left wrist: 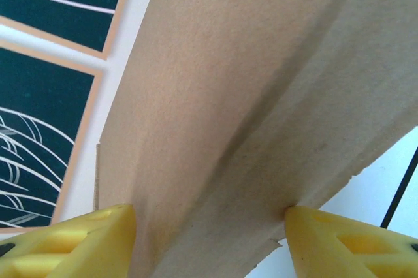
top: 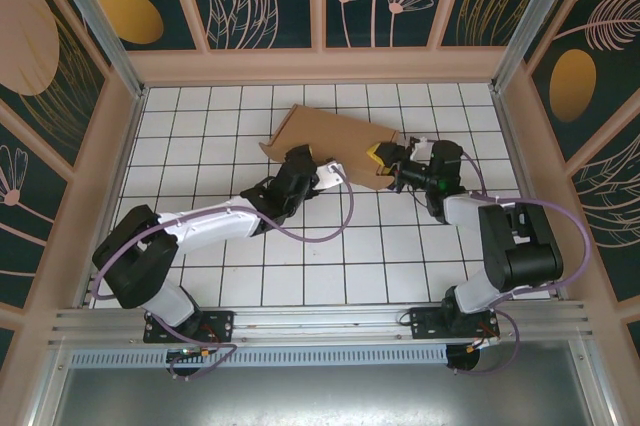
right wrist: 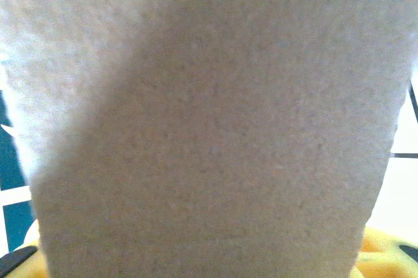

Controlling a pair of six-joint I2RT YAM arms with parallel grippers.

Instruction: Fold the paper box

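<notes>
Looking over the arms, I see the box point(top: 335, 131) out on the tiled surface point(top: 200, 246). The back wall is just beyond the box, and both arm bases are well to its near side. It sits askew to the tile lines, with a short wall turned up at its left end. I cannot tell how much of it lies flat.

I would judge it light and fairly stiff: plain corrugated cardboard that bends cleanly along its creases and buckles or dents if squeezed mid-panel. It looks dry and matte, so it shouldn't be slippery, but being so light it would likely skid or swing if pushed from one side alone. The sensible holds are the edges and flaps close to a crease, one on each side, so the sheet can't pivot.

The left arm lies low and stretched out, its left tool point(top: 303, 158) at the box's near edge toward the left end. Up close its yellow fingers point(left wrist: 78, 242) stand partly apart, a creased band of cardboard fills the gap, but they are not yet pinching the box.

The right arm is bent sharply at the elbow, and the right tool point(top: 382, 159) meets the box's near right corner. Cardboard sits blurred against its camera between the yellow tips point(right wrist: 388, 252), so I cannot tell whether they squeeze it.
</notes>
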